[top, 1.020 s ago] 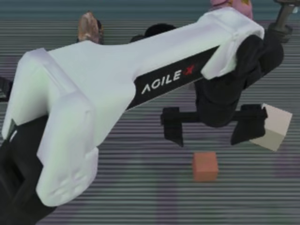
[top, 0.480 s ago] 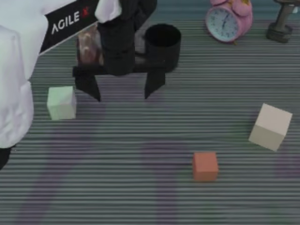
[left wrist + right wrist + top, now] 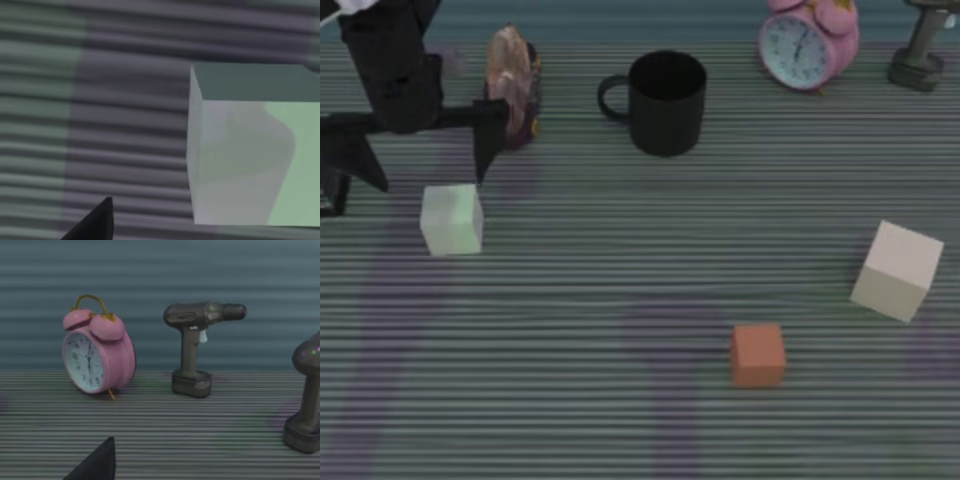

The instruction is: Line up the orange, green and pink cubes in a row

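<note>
Our left gripper (image 3: 418, 140) sits at the top view's upper left, its two dark fingers spread wide and holding nothing. It hangs just beyond the green (image 3: 451, 219) cube, which lies near the table's left edge. A second ago this arm stretched across the middle of the table, its gripper above the orange (image 3: 758, 354) cube and beside the pink cube (image 3: 898, 270). Half a second ago it was crossing in front of the mug (image 3: 665, 101). Now it has swung fully to the left side. We judge that it is lining up to grasp the green cube, which fills much of the left wrist view (image 3: 250, 145) at close range.

None of the three cubes has shifted across these moments. Orange rests low and right of centre. The pink cube stands tilted, further right and a little higher, apart from the orange one. Green is well apart from both, so no row exists yet and the task is barely begun.

Along the far edge stand a brownish figure (image 3: 510, 72) just beside the gripper, the black mug, a pink alarm clock (image 3: 807, 45) and a drill (image 3: 195, 347). Our right arm is out of the top view; of its gripper only one dark fingertip shows, so we cannot tell its state.
</note>
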You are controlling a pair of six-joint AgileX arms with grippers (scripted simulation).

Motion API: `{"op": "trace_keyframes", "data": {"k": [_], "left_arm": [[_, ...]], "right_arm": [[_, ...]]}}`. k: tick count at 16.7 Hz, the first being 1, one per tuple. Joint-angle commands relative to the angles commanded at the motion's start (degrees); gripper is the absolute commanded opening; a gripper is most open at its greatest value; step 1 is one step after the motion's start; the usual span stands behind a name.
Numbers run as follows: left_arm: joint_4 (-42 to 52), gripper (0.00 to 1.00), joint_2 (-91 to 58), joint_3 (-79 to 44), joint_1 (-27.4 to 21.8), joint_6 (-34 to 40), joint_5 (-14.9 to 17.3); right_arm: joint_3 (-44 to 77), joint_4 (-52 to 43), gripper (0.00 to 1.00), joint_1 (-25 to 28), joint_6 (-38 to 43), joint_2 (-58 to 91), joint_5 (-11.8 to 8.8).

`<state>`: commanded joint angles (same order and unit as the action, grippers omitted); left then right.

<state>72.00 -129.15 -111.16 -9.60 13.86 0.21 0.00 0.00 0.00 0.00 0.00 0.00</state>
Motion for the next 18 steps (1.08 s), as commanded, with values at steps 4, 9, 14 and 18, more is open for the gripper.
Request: {"op": "trace_keyframes", "data": {"k": [4, 9, 14, 18], "left_arm": [[0.1, 1.00, -0.3, -0.2, -0.2, 0.1, -0.1], [-5.7, 1.00, -1.7, 4.0, 0.0, 0.0, 0.0], [-15.8, 1.00, -4.5, 11.2, 0.1, -0.1, 0.0], [-17.4, 1.00, -5.0, 12.4, 0.1, -0.1, 0.1]], "right_arm": [[0.0, 0.0, 1.00, 0.0, 0.0, 0.0, 0.0], [0.0, 0.0, 1.00, 0.0, 0.0, 0.0, 0.0], [0.0, 0.0, 1.00, 0.0, 0.0, 0.0, 0.0], [0.0, 0.0, 1.00, 0.0, 0.0, 0.0, 0.0]]}}
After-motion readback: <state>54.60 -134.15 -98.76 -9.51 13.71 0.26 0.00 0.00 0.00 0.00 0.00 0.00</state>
